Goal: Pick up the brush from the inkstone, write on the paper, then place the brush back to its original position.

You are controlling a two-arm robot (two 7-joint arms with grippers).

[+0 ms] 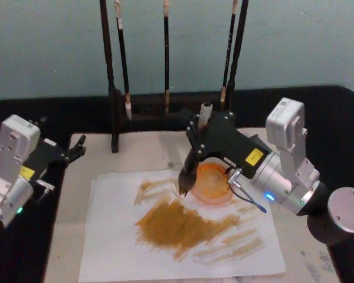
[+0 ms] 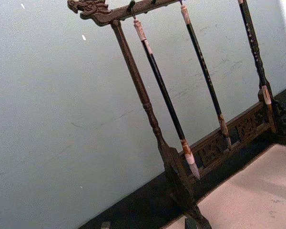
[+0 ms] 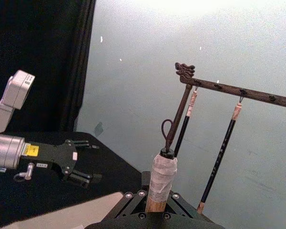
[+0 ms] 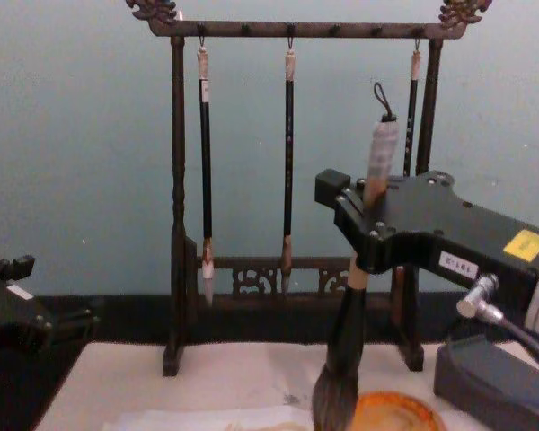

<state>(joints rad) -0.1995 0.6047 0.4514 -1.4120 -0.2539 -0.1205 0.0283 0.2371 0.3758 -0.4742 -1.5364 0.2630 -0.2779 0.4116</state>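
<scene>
Brush (image 1: 187, 174) stands clamped in yellow-labelled right pincer (image 1: 200, 137); left pincer (image 1: 75, 148) parked.

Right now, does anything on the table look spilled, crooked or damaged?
Nothing stands out. The brown smears lie within the paper, the orange dish sits flat, and the right gripper holds the brush upright beside it.

Soft even light, faint shadows on the mat (image 2: 257, 191), white glare high on the wall (image 3: 190, 9) in right wrist view.
</scene>
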